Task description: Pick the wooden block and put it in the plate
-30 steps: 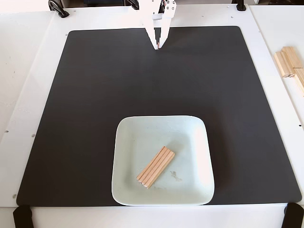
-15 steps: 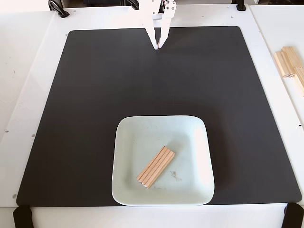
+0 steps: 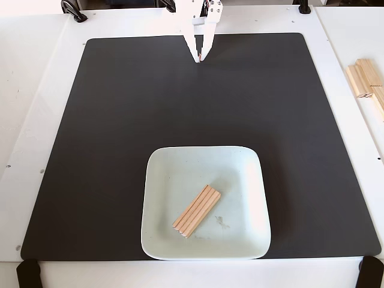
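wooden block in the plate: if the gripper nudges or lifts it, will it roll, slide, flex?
The wooden block is a flat-sided bar lying on a broad face, so it probably won't roll. It looks like solid wood: likely stiff, and light for its size. The plate looks smooth and glazed, so a push would probably slide the block toward the raised rim.

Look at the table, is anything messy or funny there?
Nothing stands out. The small pale grooved wooden block lies slanted inside the big mint-white square plate, beside a faint scuff. The white robot hand is far off, empty.
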Tool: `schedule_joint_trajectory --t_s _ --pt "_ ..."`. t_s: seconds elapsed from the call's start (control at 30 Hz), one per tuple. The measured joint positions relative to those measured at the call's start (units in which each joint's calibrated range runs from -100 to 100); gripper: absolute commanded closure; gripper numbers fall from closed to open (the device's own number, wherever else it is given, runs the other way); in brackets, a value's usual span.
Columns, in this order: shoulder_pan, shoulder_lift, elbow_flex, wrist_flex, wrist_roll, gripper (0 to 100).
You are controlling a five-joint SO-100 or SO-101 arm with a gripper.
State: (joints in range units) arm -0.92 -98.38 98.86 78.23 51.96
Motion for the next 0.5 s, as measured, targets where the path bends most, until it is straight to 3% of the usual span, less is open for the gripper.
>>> schedule_joint_trajectory --t_s 0.5 --pt "0.29 0.0 0.0 0.0 0.0 98"
